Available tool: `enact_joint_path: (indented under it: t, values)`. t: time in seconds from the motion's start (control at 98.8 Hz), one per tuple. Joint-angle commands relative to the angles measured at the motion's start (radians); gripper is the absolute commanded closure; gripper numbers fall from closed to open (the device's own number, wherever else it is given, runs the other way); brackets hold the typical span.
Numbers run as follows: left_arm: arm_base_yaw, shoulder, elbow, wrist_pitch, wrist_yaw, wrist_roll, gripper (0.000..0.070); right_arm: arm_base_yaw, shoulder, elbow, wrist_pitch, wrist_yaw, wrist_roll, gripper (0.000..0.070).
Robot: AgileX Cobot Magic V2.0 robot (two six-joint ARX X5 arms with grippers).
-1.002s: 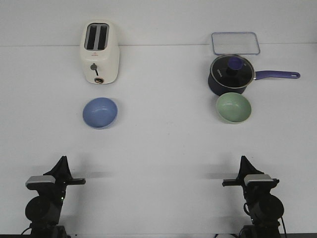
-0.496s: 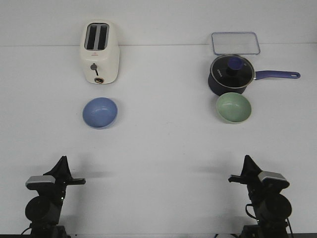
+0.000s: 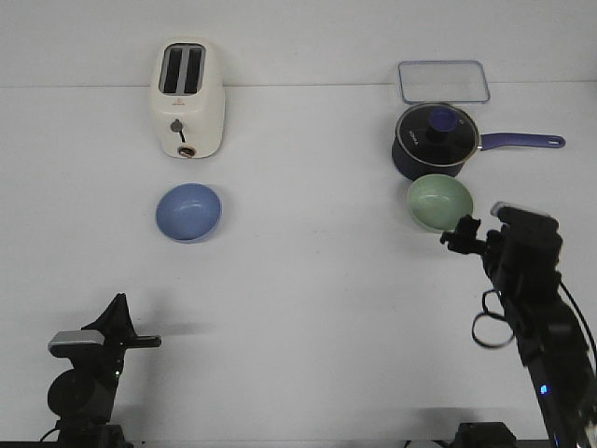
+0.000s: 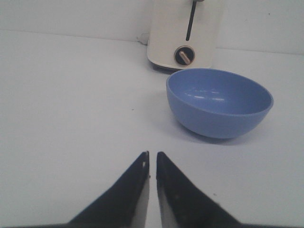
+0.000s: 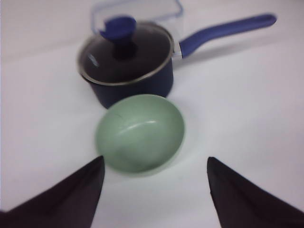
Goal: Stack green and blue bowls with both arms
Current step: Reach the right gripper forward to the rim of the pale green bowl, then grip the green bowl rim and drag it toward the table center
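Note:
The periwinkle blue bowl (image 3: 189,212) sits upright in front of the toaster on the left, and also shows in the left wrist view (image 4: 219,102). The sage green bowl (image 3: 439,203) sits upright just in front of the saucepan on the right, and also shows in the right wrist view (image 5: 140,133). My left gripper (image 3: 118,303) is low at the near left, shut and empty (image 4: 152,154), well short of the blue bowl. My right gripper (image 3: 462,233) is raised just short of the green bowl, open wide and empty (image 5: 155,159).
A cream toaster (image 3: 187,98) stands behind the blue bowl. A dark navy saucepan (image 3: 436,140) with a glass lid stands close behind the green bowl, its handle (image 3: 522,141) pointing right. A clear rectangular lid (image 3: 443,81) lies behind it.
My right arm has risen from the near right and reached forward to just short of the green bowl. My left arm and both bowls have not moved.

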Motion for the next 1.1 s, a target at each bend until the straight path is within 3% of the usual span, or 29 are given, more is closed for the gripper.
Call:
enact_joint_path:
  t: [0.0, 0.091, 0.101, 0.415, 0.668, 0.86, 0.961, 0.971, 1.093]
  values:
    - [0.000, -0.001, -0.020, 0.015, 0.003, 0.013, 0.0687, -0.021, 0.150, 0.066, -0.015, 0.000, -0.028, 0.0249]
    - [0.000, -0.001, -0.020, 0.015, 0.003, 0.013, 0.0687, -0.049, 0.311, 0.146, -0.027, -0.017, -0.044, 0.0249]
    - [0.000, -0.001, -0.020, 0.015, 0.003, 0.013, 0.0687, -0.090, 0.508, 0.237, -0.029, -0.056, -0.064, 0.0249]
    - [0.000, -0.001, -0.020, 0.015, 0.003, 0.013, 0.0687, -0.138, 0.736, 0.291, 0.070, -0.156, -0.060, 0.0272]
    - [0.000, -0.001, -0.020, 0.015, 0.003, 0.013, 0.0687, -0.138, 0.759, 0.291, 0.098, -0.161, -0.050, 0.0697]
    - [0.000, -0.001, -0.020, 0.015, 0.003, 0.013, 0.0687, -0.141, 0.731, 0.291, 0.075, -0.177, -0.033, 0.0700]
    - [0.000, -0.001, -0.020, 0.015, 0.003, 0.013, 0.0687, -0.148, 0.666, 0.290, 0.051, -0.243, -0.033, 0.0700]
    - [0.000, -0.001, -0.020, 0.015, 0.003, 0.013, 0.0687, -0.148, 0.627, 0.290, 0.035, -0.277, -0.033, 0.0700]
    - [0.000, -0.001, -0.020, 0.015, 0.003, 0.013, 0.0687, -0.132, 0.501, 0.267, -0.029, -0.336, -0.033, 0.0700]
